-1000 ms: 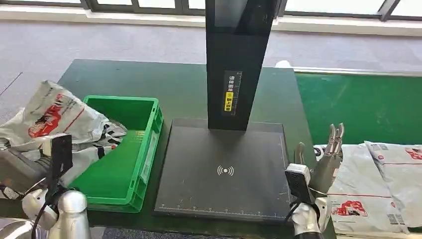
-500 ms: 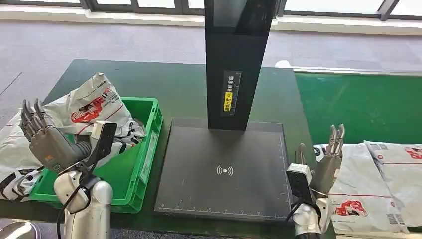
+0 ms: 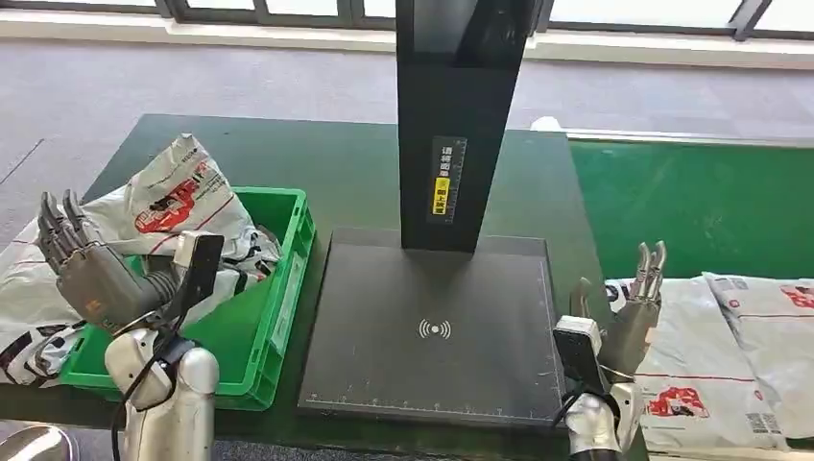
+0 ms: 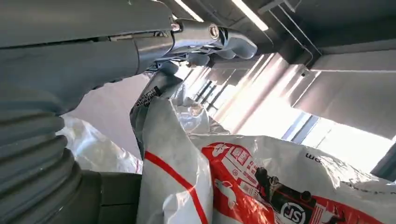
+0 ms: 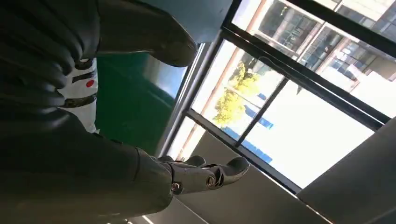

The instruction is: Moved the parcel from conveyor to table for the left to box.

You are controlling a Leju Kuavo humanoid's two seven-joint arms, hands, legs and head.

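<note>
Head view: the parcel (image 3: 182, 206), a white bag with red print, lies crumpled across the far left corner of the green crate (image 3: 274, 288), spilling over its left rim at the table's (image 3: 317, 163) left edge. The left hand (image 3: 82, 269) is raised just beside it, fingers spread, holding nothing. The right hand (image 3: 638, 307) stands released at the table's right edge, beside more parcels (image 3: 739, 355) on the conveyor (image 3: 701, 202).

The parcel (image 3: 163, 206) is crinkled glossy plastic film, the green crate (image 3: 288, 279) smooth moulded plastic, the scanner base (image 3: 432, 327) matt black, the table (image 3: 317, 158) probably matt green felt-like covering.
</note>
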